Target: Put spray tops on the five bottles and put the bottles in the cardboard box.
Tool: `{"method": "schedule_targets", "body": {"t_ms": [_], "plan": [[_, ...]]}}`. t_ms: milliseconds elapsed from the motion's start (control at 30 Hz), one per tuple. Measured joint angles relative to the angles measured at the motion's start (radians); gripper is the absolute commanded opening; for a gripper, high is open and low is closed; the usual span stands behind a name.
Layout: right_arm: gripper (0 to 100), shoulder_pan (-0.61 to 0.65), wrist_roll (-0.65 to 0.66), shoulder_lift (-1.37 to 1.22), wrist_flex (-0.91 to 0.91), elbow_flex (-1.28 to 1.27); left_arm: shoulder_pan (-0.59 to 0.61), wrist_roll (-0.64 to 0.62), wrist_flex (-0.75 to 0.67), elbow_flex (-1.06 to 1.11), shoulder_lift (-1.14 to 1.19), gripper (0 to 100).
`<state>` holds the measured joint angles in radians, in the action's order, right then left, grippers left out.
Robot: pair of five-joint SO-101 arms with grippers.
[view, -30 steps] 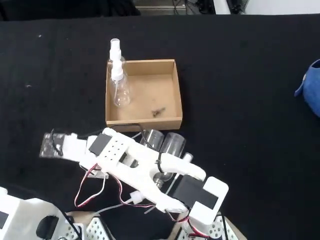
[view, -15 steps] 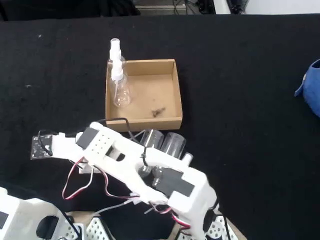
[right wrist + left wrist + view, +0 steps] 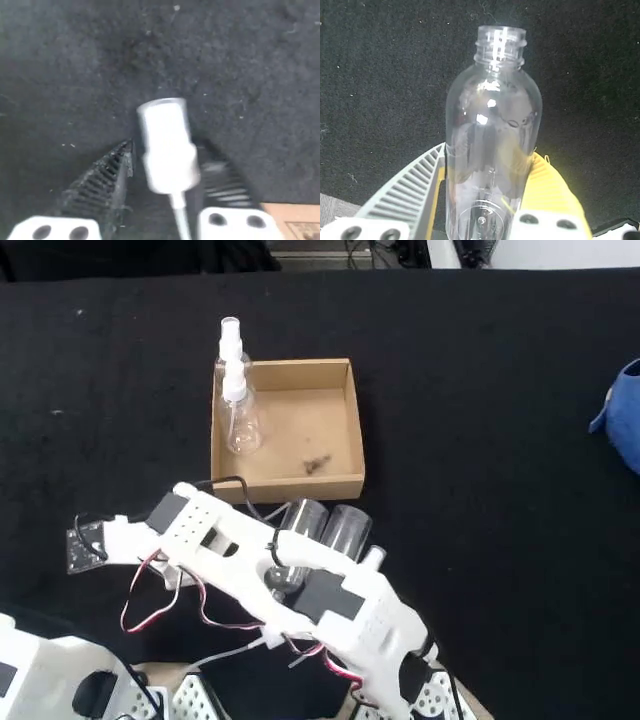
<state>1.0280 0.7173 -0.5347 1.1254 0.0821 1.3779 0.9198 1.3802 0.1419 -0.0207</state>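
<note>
Bottle (image 3: 492, 100), clear, uncapped threaded neck, clasped by left gripper (image 3: 489, 152), right gripper (image 3: 168, 148) closing around white spray top (image 3: 165, 132)

The tabletop (image 3: 500, 390) was finished in black. The cardboard box (image 3: 356, 430) was coloured plain brown. The bottle (image 3: 492, 135) was left clear, the spray top (image 3: 167, 145) white.

Uncapped clear bottle (image 3: 492, 135), white spray top (image 3: 167, 150)
</note>
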Motion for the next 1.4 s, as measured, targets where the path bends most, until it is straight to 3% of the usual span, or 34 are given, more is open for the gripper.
{"method": "schedule_targets", "body": {"t_ms": [267, 567, 1167, 1400], "plan": [[1.1, 0.0, -0.172, -0.002, 0.006, 0.129, -0.041, 0.0, 0.057, 0.0, 0.0, 3], [1.1, -0.061, -0.505, 0.095, 0.055, 0.146, -0.114, -0.006, 0.097, 0.0, 0.0, 3], [1.1, -0.103, -0.588, 0.629, 0.044, -0.109, -0.144, -0.084, 0.097, 0.0, -0.009, 3], [1.1, -0.216, -0.681, 0.898, 0.044, -0.124, -0.215, -0.12, 0.097, 0.133, -0.267, 3]]}}
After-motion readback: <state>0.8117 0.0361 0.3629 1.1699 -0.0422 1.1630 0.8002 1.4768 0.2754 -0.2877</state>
